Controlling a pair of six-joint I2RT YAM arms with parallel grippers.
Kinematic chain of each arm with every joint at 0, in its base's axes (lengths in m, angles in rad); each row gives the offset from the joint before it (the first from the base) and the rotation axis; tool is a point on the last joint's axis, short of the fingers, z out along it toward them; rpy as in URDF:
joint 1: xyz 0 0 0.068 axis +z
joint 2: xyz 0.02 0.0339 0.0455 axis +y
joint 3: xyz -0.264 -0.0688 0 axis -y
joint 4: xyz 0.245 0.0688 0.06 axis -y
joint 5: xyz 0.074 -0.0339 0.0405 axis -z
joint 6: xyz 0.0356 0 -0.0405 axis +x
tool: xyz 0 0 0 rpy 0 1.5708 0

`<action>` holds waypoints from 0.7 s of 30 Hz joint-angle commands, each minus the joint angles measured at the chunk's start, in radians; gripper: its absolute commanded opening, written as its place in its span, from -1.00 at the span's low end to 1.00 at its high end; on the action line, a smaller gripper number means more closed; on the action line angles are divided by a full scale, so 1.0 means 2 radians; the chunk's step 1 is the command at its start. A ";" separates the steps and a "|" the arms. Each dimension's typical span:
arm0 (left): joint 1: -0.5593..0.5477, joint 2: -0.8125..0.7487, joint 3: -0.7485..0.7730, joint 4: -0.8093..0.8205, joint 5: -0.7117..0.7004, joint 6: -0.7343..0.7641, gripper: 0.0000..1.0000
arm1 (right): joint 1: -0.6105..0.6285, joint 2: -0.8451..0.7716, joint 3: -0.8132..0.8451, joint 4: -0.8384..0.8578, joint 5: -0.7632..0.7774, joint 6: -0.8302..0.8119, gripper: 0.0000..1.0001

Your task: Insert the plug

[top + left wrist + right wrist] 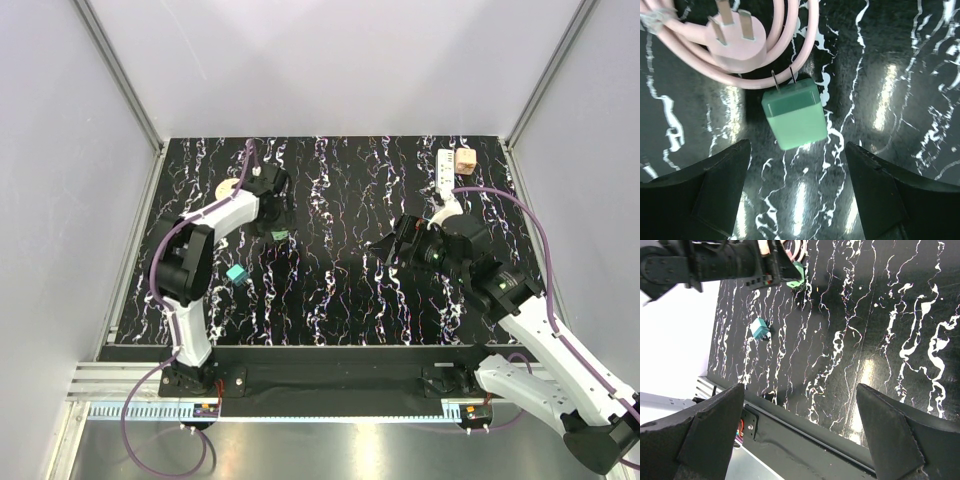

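A small peach-tan block, roughly cube-shaped, sits in the far right corner of the black, white-veined worktop [340, 300], just beside the far end of the white power strip [444, 172]. From above I cannot tell whether the two touch. Both arms are well away from it.

The left arm reaches up the left side and bends inward. Its end effector [278, 228] points down at the plug, a mint-green two-prong adapter [795, 115]. The fingers [715, 190] stand apart on either side of the adapter's near end without touching it. The adapter's prongs meet a coiled pink cable [800, 45] that carries a flat pink plug [735, 42].

The right arm runs diagonally in from the near right, and its end effector [388, 240] points left over mid-worktop. Its fingers [900, 440] are spread wide with only bare surface between them.

A teal adapter [237, 273] lies alone near the left arm, and a tan disc [227, 187] shows behind that arm. The block's corner is close to the far edge and the right wall, while the centre stretch between the arms is open.
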 commanded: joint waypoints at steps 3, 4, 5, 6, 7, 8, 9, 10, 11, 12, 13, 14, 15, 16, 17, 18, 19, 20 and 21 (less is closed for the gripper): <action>-0.006 0.025 -0.003 0.036 -0.020 -0.029 0.64 | -0.001 -0.008 0.002 -0.003 -0.007 -0.003 0.99; -0.007 0.029 -0.003 0.037 -0.018 -0.028 0.63 | -0.001 -0.010 0.000 -0.003 -0.006 -0.003 0.99; -0.007 0.033 -0.003 0.039 -0.018 -0.029 0.60 | -0.001 -0.011 0.000 -0.003 -0.006 -0.003 0.99; -0.008 0.038 -0.004 0.046 -0.015 -0.027 0.59 | -0.001 -0.011 0.000 -0.003 -0.004 -0.003 1.00; -0.008 0.040 -0.007 0.051 -0.012 -0.024 0.57 | -0.001 -0.011 0.000 -0.003 -0.004 -0.004 0.99; -0.009 0.042 -0.008 0.057 -0.010 -0.024 0.55 | -0.001 -0.011 0.000 -0.004 -0.003 -0.005 1.00; -0.009 0.044 -0.008 0.058 -0.011 -0.022 0.54 | -0.001 -0.010 0.000 -0.004 -0.003 -0.006 1.00; -0.009 0.048 -0.006 0.059 -0.011 -0.022 0.52 | -0.001 -0.008 0.000 -0.003 -0.003 -0.006 0.99; -0.009 0.050 -0.004 0.059 -0.015 -0.022 0.50 | -0.001 -0.007 0.000 -0.003 -0.004 -0.007 0.99; -0.010 0.052 -0.004 0.059 -0.018 -0.022 0.43 | -0.001 -0.006 0.000 -0.004 -0.004 -0.007 0.99; -0.009 0.052 -0.004 0.058 -0.022 -0.022 0.39 | -0.002 -0.005 0.000 -0.003 -0.006 -0.006 1.00; -0.009 0.053 -0.005 0.058 -0.030 -0.023 0.36 | -0.001 -0.005 0.000 -0.003 -0.006 -0.006 1.00; -0.009 0.051 -0.006 0.058 -0.034 -0.025 0.34 | -0.002 -0.005 0.000 -0.004 -0.008 -0.006 0.99; -0.009 0.051 -0.008 0.058 -0.039 -0.025 0.33 | -0.002 -0.005 -0.001 -0.003 -0.007 -0.006 0.99; -0.010 0.049 -0.009 0.058 -0.041 -0.026 0.31 | -0.001 -0.005 -0.001 -0.003 -0.007 -0.005 0.98; -0.010 0.046 -0.013 0.059 -0.044 -0.026 0.27 | -0.002 -0.005 -0.002 -0.003 -0.006 -0.005 0.99; -0.009 0.044 -0.015 0.058 -0.047 -0.026 0.22 | -0.001 -0.007 -0.003 -0.004 -0.006 -0.006 1.00; -0.009 0.040 -0.018 0.058 -0.046 -0.025 0.13 | -0.001 -0.006 -0.003 -0.003 -0.005 -0.005 0.99; -0.009 0.037 -0.023 0.058 -0.045 -0.022 0.02 | -0.001 -0.005 -0.004 -0.004 -0.003 -0.006 1.00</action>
